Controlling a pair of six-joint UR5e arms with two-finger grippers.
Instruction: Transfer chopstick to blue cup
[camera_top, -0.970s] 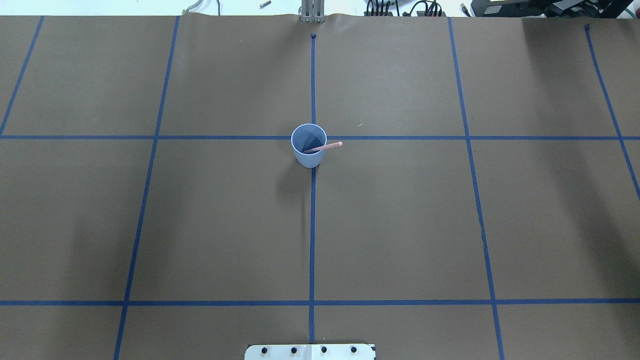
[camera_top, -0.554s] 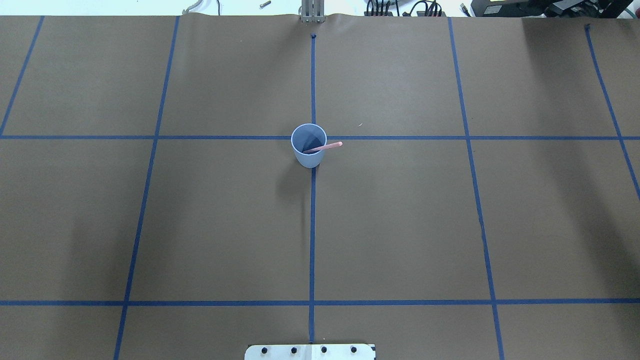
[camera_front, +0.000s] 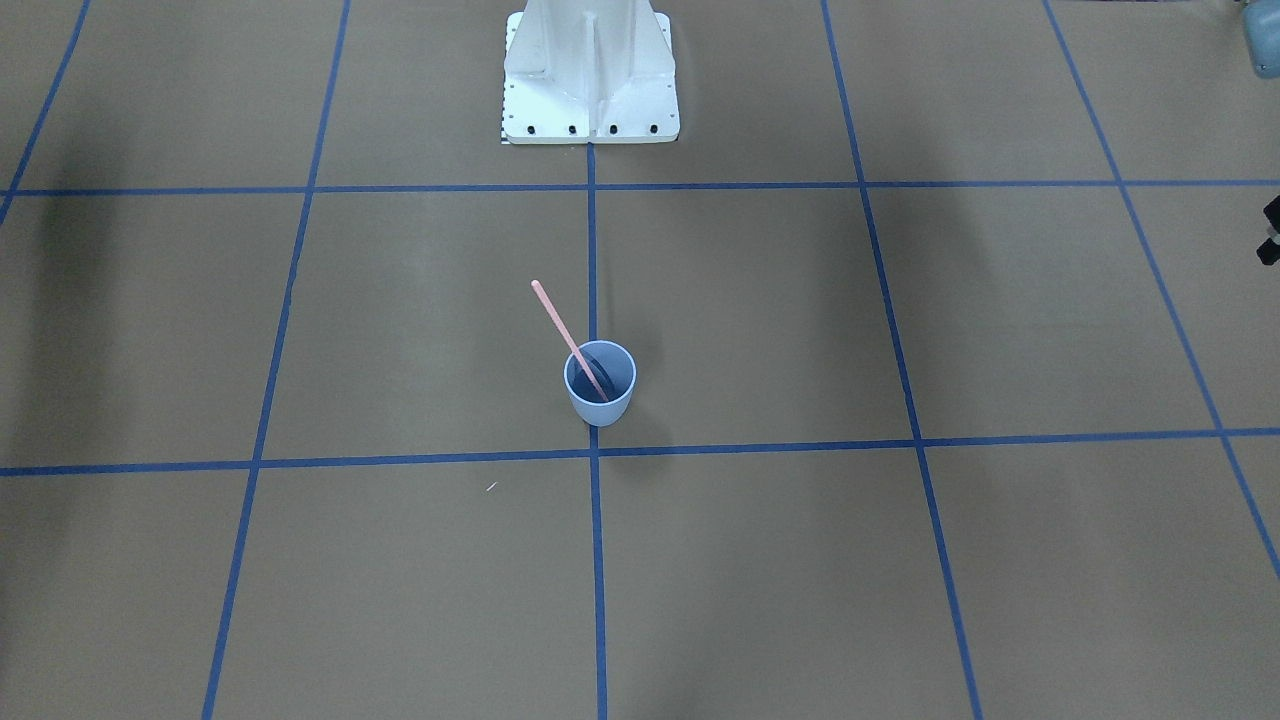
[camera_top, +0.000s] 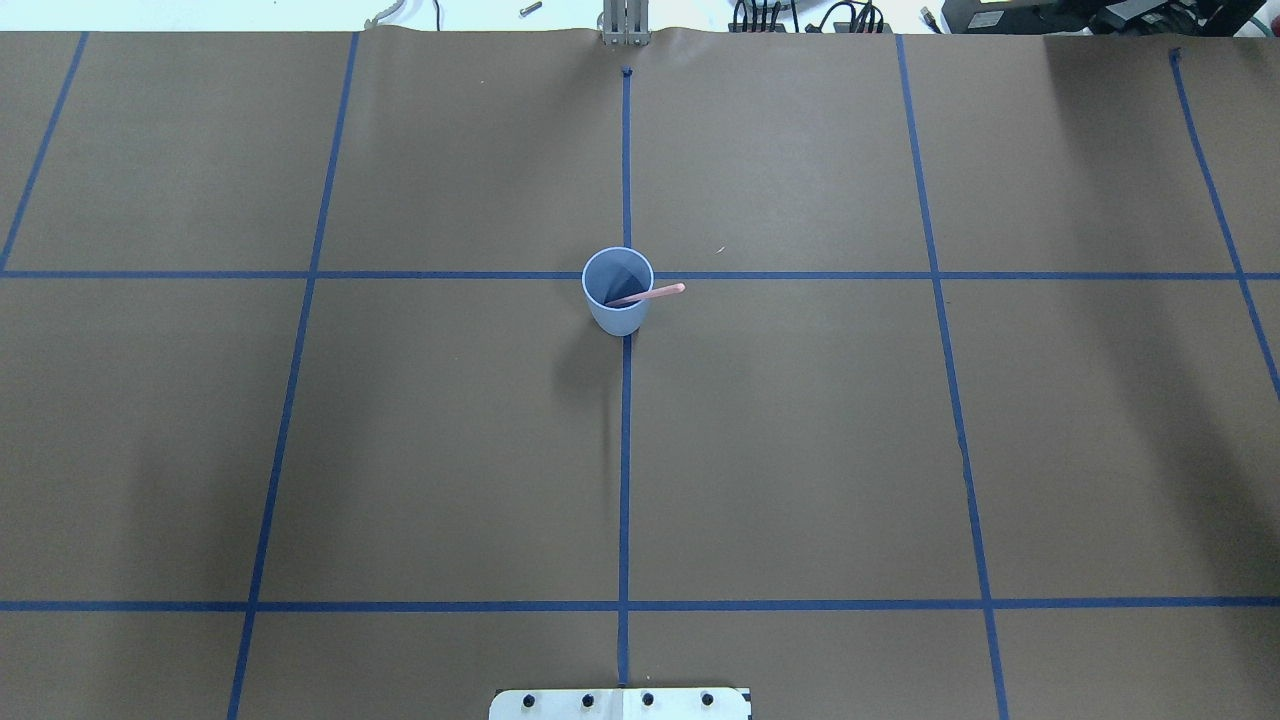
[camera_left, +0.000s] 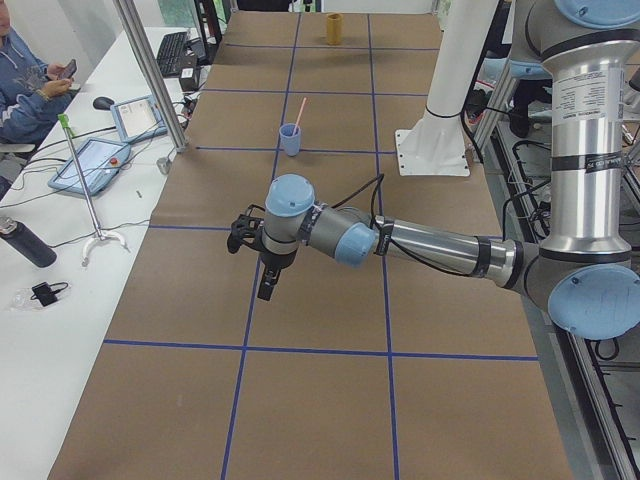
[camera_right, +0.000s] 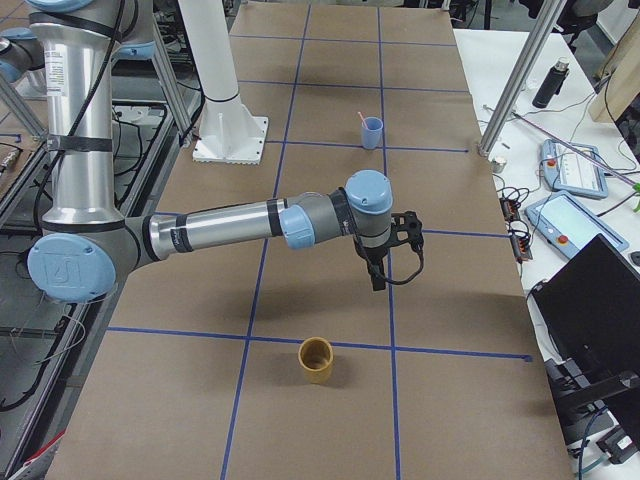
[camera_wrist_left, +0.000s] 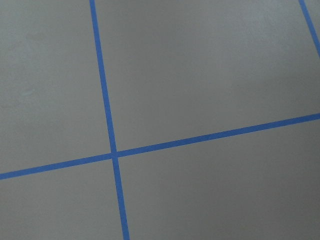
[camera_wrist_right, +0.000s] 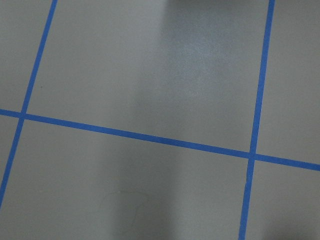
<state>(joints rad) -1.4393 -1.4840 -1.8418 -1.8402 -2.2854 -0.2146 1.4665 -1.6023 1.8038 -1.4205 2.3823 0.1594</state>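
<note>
Left hand hangs fingers-down over the brown paper surface, toward its left end; whether the fingers are spread or closed, cannot tell. Nothing seen in it. Right hand likewise points down toward the surface's right end; finger spread cannot be told here either.

Blue cup stands upright at the surface's middle, on the centre tape line, just on the robot's side of the cross line. Chopstick stands in it, lower end inside, leaning on the rim, upper end tilted out toward the robot's right. Neither hand touches it.

Cup and chopstick lie well apart from both hands, between them along the surface's length. Both wrist views show only paper and crossing tape.

Tan cup stands upright near the right end edge, near the right hand. White robot base is at the surface's robot-side edge.
</note>
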